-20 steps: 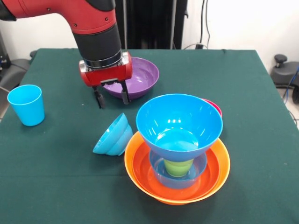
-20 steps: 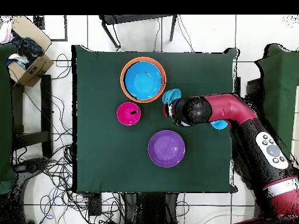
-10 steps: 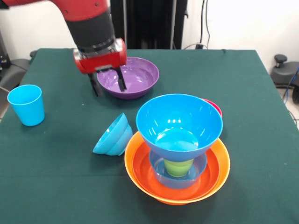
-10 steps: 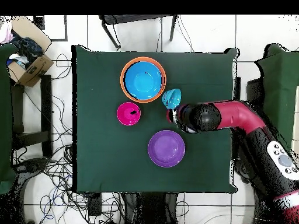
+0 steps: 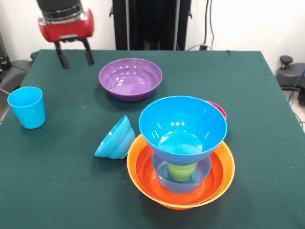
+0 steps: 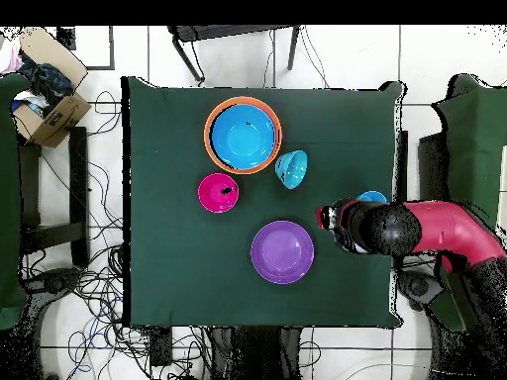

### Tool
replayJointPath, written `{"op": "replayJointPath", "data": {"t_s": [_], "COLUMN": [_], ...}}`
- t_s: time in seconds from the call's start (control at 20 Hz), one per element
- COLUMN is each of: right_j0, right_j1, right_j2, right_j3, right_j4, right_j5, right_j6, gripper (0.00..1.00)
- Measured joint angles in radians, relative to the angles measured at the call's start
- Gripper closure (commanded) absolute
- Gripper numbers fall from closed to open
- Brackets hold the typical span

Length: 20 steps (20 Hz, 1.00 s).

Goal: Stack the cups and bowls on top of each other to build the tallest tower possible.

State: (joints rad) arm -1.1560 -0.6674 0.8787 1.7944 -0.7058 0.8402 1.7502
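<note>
Nearest, the tower (image 5: 181,157) stands in orange bowls, a tipped blue bowl (image 5: 116,139) just beside it. Farther back, the purple bowl (image 5: 130,78) sits upright; the gripper (image 5: 75,53) hangs above the tabletop (image 5: 248,95), jaws parted, empty.

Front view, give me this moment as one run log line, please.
gripper: open, empty, raised over table's left half | tower: orange bowls, blue bowl, green cup, big blue bowl on top | small blue bowl: tipped beside tower | purple bowl: unstacked

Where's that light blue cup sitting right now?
In the front view the light blue cup stands upright, alone near the table's left edge, left of the tipped blue bowl and below the raised gripper.
</note>
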Motion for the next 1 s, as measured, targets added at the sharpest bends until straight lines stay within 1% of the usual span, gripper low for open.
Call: {"op": "replayJointPath", "data": {"t_s": [0.2,0.45,0.6,0.7,0.8,1.0], "right_j0": [-0.041,-0.060,-0.058,-0.048,-0.040,-0.003], "right_j1": [-0.013,-0.029,-0.031,-0.029,-0.028,-0.027], "right_j2": [-0.001,-0.004,-0.009,-0.021,-0.027,-0.049], "right_j3": [0.029,0.076,0.098,0.126,0.137,0.160], "right_j4": [-0.009,-0.042,-0.057,-0.080,-0.088,-0.098], "right_j5": [0.000,-0.022,-0.039,-0.071,-0.088,-0.145], "right_j6": [0.000,0.000,0.000,0.000,0.000,0.000], "gripper": [0.00,0.00,0.00,0.00,0.00,0.00]}}
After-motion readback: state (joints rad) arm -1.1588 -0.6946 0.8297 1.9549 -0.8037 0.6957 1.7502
